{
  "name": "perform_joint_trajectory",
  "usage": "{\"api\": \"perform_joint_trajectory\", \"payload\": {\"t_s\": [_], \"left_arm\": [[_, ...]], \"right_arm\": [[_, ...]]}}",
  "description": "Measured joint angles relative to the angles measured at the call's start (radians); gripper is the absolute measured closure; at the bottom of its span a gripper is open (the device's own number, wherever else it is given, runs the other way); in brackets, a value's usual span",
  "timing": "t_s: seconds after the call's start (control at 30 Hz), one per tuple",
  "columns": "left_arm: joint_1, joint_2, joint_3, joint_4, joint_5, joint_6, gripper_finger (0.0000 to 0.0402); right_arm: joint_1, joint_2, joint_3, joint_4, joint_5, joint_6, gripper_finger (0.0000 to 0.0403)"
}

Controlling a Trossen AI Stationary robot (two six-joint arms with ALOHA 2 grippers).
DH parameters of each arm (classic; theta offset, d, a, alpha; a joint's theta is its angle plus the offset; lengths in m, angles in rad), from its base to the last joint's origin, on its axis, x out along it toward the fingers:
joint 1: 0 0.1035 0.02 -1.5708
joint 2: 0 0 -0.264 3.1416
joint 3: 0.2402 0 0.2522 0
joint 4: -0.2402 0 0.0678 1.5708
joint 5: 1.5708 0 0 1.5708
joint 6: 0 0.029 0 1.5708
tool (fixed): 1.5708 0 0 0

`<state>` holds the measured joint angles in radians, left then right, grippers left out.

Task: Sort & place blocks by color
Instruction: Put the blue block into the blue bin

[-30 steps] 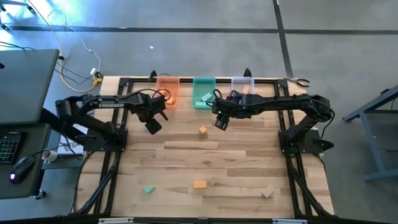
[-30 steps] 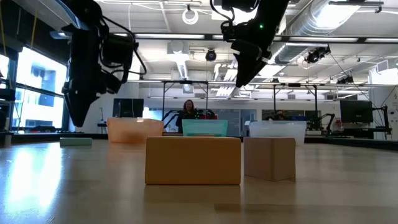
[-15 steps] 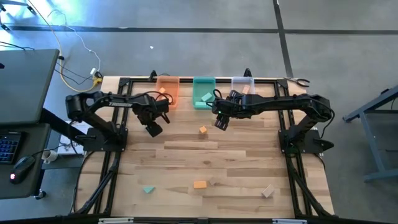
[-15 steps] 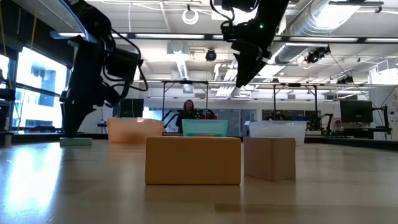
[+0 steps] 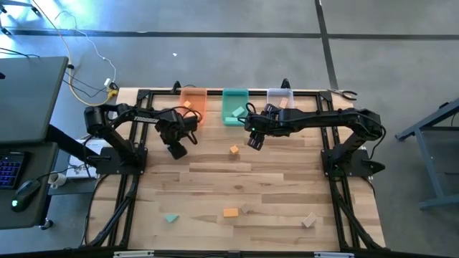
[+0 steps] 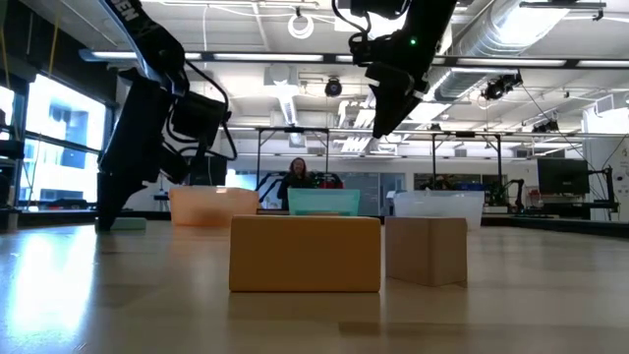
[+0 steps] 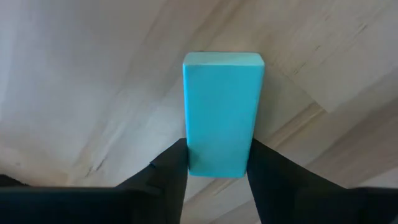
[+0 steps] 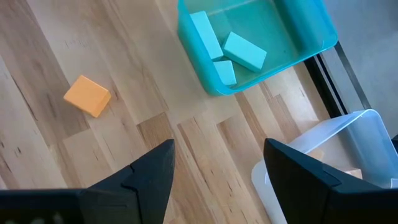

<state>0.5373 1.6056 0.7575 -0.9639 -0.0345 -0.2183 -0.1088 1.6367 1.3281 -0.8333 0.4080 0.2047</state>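
On the left side, the left gripper (image 5: 176, 148) sits low over the wooden tabletop (image 5: 215, 186), just in front of the orange plastic bin (image 5: 192, 104). Its wrist view shows the fingers clamped on a teal rectangular block (image 7: 222, 112), pinching its short end from both sides. So that one's in hand but not binned; my guess is it needs to go over to the green bin next.

Moving right, the teal-green plastic bin (image 8: 258, 40) already has three teal blocks (image 8: 244, 51) in it, so that colour looks well underway. The orange bin has at least one orange piece inside from above, hard to count.

The right gripper (image 5: 255, 140) hangs above the tabletop in front of the green bin, fingers spread apart with nothing between them. A small orange cube (image 5: 234, 150) sits on the tabletop near it, probably its next target.

Further right, the clear plastic bin (image 5: 280, 98) seems to hold a pale piece or two.

Left to sort near the front edge: a small teal block (image 5: 171, 218), an orange brick (image 5: 230, 212) with a pale wood cube (image 5: 246, 211) just beside it, and a pale wood block (image 5: 309, 220) far right. I'd call it past halfway.
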Motion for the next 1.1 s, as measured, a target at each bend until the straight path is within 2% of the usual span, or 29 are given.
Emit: {"api": "perform_joint_trajectory", "payload": {"t_s": [0.13, 0.3, 0.53, 0.87, 1.1], "left_arm": [[0.000, 0.012, 0.002, -0.001, 0.009, 0.066, 0.0307], [0.006, -0.010, -0.003, -0.001, 0.082, 0.124, 0.0307], [-0.005, -0.056, -0.007, 0.057, 0.314, 0.126, 0.0307], [-0.094, -0.073, -0.006, 0.271, 0.543, 0.117, 0.0307], [-0.164, -0.074, -0.005, 0.492, 0.751, 0.083, 0.0307]], "right_arm": [[0.003, 0.000, 0.000, 0.000, -0.019, 0.000, 0.0169], [0.017, 0.000, 0.000, 0.017, -0.063, -0.003, 0.0169], [0.045, 0.000, 0.000, 0.139, -0.203, -0.097, 0.0169], [0.079, 0.000, 0.000, 0.291, -0.352, -0.200, 0.0169], [0.086, 0.000, 0.000, 0.321, -0.561, -0.337, 0.0169]]}}
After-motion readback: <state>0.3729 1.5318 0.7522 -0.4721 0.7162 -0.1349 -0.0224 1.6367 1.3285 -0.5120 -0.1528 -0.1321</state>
